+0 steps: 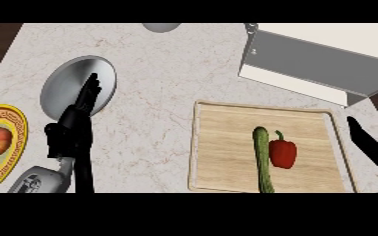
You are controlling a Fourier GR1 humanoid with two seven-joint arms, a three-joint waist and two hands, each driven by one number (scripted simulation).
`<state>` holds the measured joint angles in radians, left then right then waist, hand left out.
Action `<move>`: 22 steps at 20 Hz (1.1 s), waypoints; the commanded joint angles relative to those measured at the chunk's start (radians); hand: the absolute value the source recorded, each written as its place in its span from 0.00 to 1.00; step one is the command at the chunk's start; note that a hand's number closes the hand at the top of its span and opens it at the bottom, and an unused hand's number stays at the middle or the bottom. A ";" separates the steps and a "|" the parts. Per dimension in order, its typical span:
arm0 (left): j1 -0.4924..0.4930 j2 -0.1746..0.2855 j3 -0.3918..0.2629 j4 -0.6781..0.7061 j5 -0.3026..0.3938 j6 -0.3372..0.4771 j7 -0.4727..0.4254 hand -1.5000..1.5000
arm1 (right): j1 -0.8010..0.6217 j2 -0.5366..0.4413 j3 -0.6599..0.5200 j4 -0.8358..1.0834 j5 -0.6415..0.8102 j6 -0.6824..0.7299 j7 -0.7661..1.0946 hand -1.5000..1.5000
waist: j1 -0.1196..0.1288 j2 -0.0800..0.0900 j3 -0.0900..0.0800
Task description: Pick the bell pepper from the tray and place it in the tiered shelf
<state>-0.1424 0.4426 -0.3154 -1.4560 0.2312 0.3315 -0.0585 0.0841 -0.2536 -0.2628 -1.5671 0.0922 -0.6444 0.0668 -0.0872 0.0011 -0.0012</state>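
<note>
The left hand [71, 127] rises from the near left edge of the desk [162, 80], fingers straight and holding nothing, their tips over a grey plate [66, 82]. At the near right, the red bell pepper [283, 153] lies on the wooden tray [221, 145] just beside a cucumber [262, 160], neither one held. Only a dark sliver of the right hand [362, 140] shows past the tray's right rim, and whether it is open or closed cannot be told. A yellow-rimmed plate [16, 130] sits at the left edge. Farther back on the right stands the tiered shelf [310, 60].
</note>
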 commanded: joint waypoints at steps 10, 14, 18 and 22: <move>-0.040 -0.068 -0.046 0.026 -0.053 -0.034 0.014 0.50 | 0.431 0.042 0.107 -0.346 0.002 0.165 -0.082 0.00 | 0.076 0.000 -0.002; -0.104 -0.069 -0.028 -0.009 -0.052 -0.035 0.124 0.50 | 0.478 -0.013 0.148 -0.487 0.123 0.171 0.113 0.00 | 0.081 -0.001 -0.001; -0.083 -0.049 0.001 0.046 -0.015 -0.121 0.037 0.50 | 0.374 -0.107 0.185 -0.531 0.260 0.217 0.418 0.00 | 0.106 0.008 -0.003; -0.080 -0.082 -0.036 0.024 -0.071 -0.065 0.045 0.50 | 0.422 -0.221 0.247 -0.657 0.308 0.399 0.625 0.00 | 0.112 0.006 -0.004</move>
<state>-0.2269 0.3624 -0.3407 -1.4235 0.1818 0.2644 -0.0056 0.5091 -0.3909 -0.0710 -2.1586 0.3314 -0.3572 0.4993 0.0105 0.0056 -0.0044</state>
